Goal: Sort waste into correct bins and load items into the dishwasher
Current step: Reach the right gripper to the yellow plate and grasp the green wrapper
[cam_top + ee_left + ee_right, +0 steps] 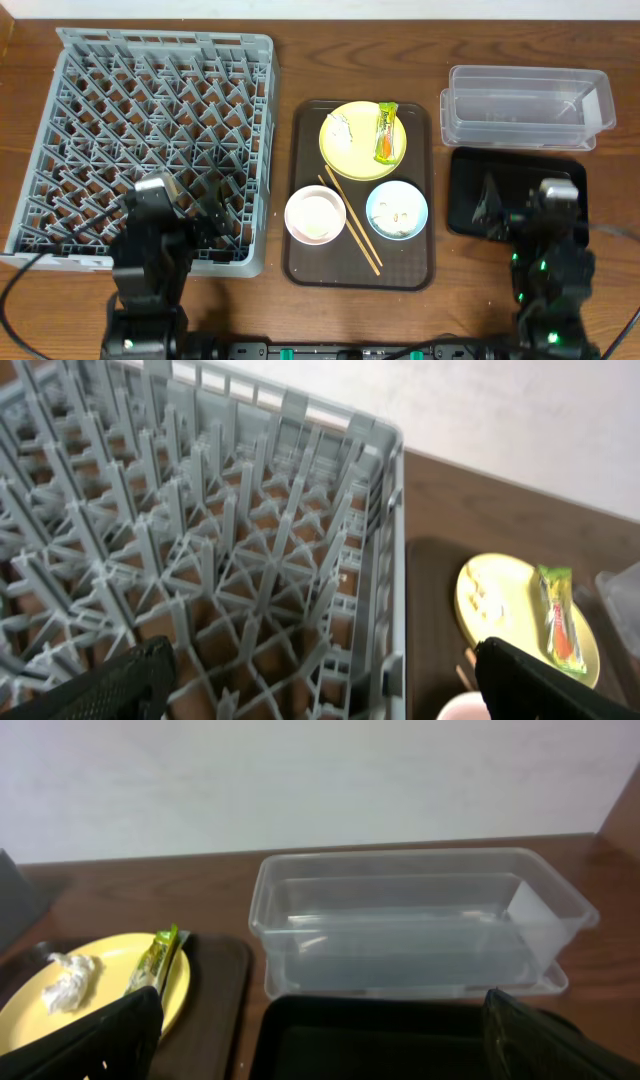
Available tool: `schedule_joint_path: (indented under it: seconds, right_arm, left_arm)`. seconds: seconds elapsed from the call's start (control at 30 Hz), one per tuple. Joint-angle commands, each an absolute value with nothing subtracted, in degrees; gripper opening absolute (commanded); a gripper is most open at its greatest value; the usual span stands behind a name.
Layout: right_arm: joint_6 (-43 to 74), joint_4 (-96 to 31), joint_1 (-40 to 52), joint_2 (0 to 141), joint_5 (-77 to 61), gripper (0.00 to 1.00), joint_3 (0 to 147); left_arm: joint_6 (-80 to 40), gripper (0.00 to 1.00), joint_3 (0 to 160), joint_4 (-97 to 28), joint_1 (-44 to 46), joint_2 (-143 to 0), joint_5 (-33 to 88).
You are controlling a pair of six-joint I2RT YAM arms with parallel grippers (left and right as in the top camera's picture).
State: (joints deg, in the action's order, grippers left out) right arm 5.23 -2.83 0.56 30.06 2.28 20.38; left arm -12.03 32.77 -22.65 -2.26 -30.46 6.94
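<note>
The grey dishwasher rack (150, 110) fills the left of the table. My left gripper (185, 215) hangs open and empty over its front right part (325, 690). On the brown tray (360, 265) sit a yellow plate (362, 150) carrying a crumpled tissue (340, 128) and a green-orange wrapper (386, 132), a pink bowl (315, 215), a blue bowl (378, 200) with food scraps (400, 212), and chopsticks (350, 225). The clear tub (528, 105) and black tray bin (470, 215) lie at the right. My right gripper (530, 205) is open over the black bin (325, 1045).
In the right wrist view the clear tub (410, 920) stands just behind the black bin (370, 1040), with the plate (110, 970), tissue (68, 982) and wrapper (155, 960) to the left. Bare wooden table (600, 250) surrounds everything.
</note>
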Motion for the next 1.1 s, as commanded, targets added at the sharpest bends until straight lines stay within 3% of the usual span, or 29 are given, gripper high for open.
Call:
schedule_joint_path:
  seconds: [0.0,0.3,0.57,1.07]
  right_arm:
    - [5.5,-5.23,1.15,38.22,-0.1,0.99,28.34]
    - [2.46,-24.47,1.15,57.39,-2.0,0.99,49.87]
    - [2.5,-40.62,1.15,64.88,-2.24,0.99,62.89]
    - [1.63,-34.7,5.87,68.64,-12.25,0.99,63.07]
  left_arm:
    - [-12.34,0.97,37.12,-25.76,-2.61,-34.7,7.25]
    - [-12.08,0.97,40.38,-30.89,-2.61,-39.55,6.68]
    - [-12.16,0.97,40.38,-31.62,-2.61,-39.44,7.05]
    - [-12.84,0.98,41.74,-35.64,-2.61,-39.77,7.62]
